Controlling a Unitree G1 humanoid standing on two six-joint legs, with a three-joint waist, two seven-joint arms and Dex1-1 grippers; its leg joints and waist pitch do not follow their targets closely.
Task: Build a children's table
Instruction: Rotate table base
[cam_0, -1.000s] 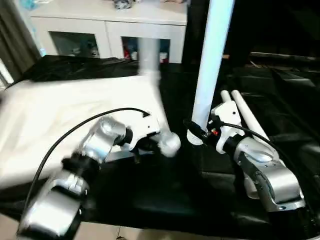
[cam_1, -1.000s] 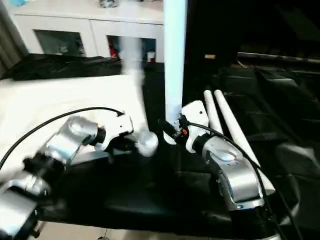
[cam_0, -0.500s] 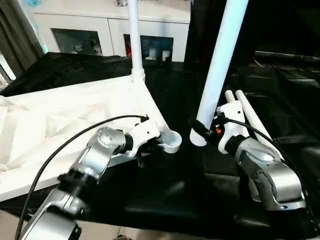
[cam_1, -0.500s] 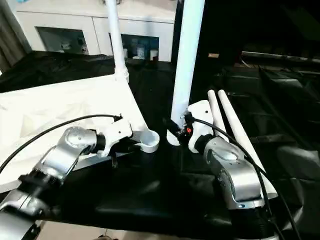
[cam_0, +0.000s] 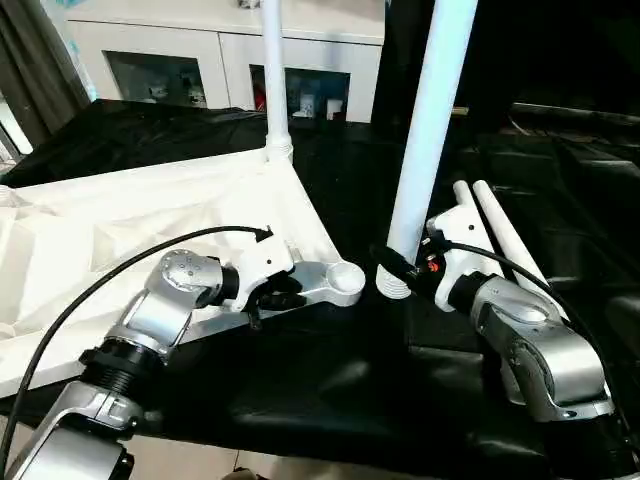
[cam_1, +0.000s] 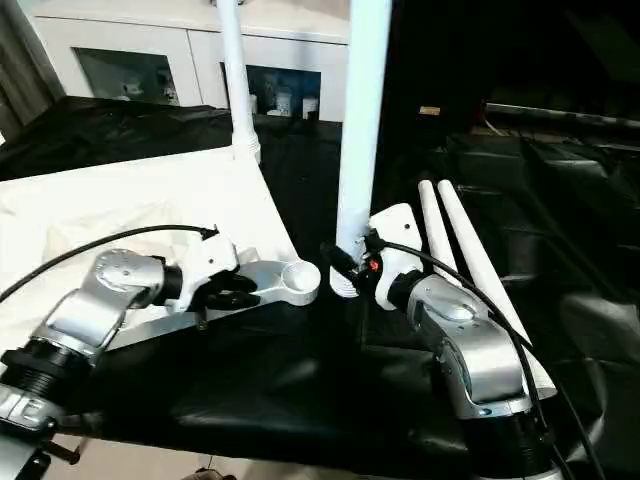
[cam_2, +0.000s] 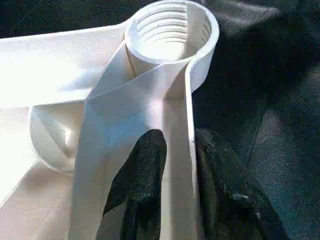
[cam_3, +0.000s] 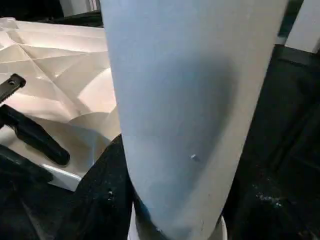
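From the head views, the white table top (cam_0: 150, 215) lies upside down on a black-draped table (cam_0: 340, 390) before a white cabinet (cam_0: 230, 50); one leg (cam_0: 272, 70) stands in its far corner socket. In the left wrist view, the left tool (cam_2: 175, 160) straddles the top's rim near the threaded socket (cam_2: 172, 32), fingers (cam_2: 142, 170) not pinching. In the right wrist view, the right tool (cam_3: 172, 215) grips an upright leg (cam_3: 185, 100) just beside that socket.

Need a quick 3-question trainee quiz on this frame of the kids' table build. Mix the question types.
1. True or false: one leg already stands in a far corner of the tabletop.
2. What does the right pincer hold? A) an upright leg B) a cable C) nothing
3. How many spare legs lie on the black cloth beside the right arm?

Key:
1. True.
2. A.
3. Two. The empty corner socket sits ahead of the left pincer, whose fingers straddle the tabletop's rim.
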